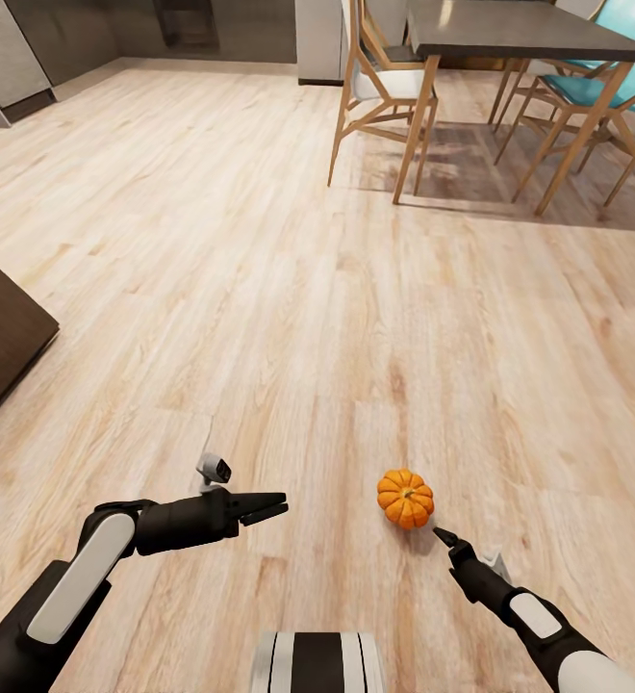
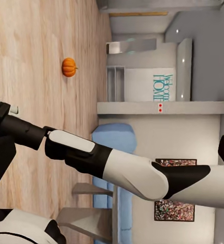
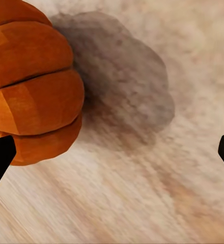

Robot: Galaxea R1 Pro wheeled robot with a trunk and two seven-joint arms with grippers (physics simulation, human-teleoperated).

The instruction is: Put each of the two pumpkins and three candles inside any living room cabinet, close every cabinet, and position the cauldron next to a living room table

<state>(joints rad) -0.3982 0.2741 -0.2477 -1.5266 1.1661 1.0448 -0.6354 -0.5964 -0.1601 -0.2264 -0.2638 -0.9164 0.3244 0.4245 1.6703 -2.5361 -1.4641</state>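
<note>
Pale wood-plank flooring [image 1: 260, 289] stretches toward a dark dining table [image 1: 520, 34]. One bright orange ribbed pumpkin [image 1: 405, 499] sits upright, stem up, just beyond my right gripper [image 1: 440, 532], its jaws spread wide, empty. My left gripper [image 1: 274, 507] hangs empty, fingers spread wide.

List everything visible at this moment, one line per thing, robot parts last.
pumpkin: one, orange, on the floor just ahead of the right pincer.
floor: one, light wood planks.
dining table: one, dark top on wooden legs, far right.
chairs: several around the table, wooden frames; one white seat, others teal.
dark brown unit: one, at the left edge, partly seen.
left pincer: black, empty, fingers wide open, held above the floor.
right pincer: black, open, its tips at the pumpkin but not around it.
</note>
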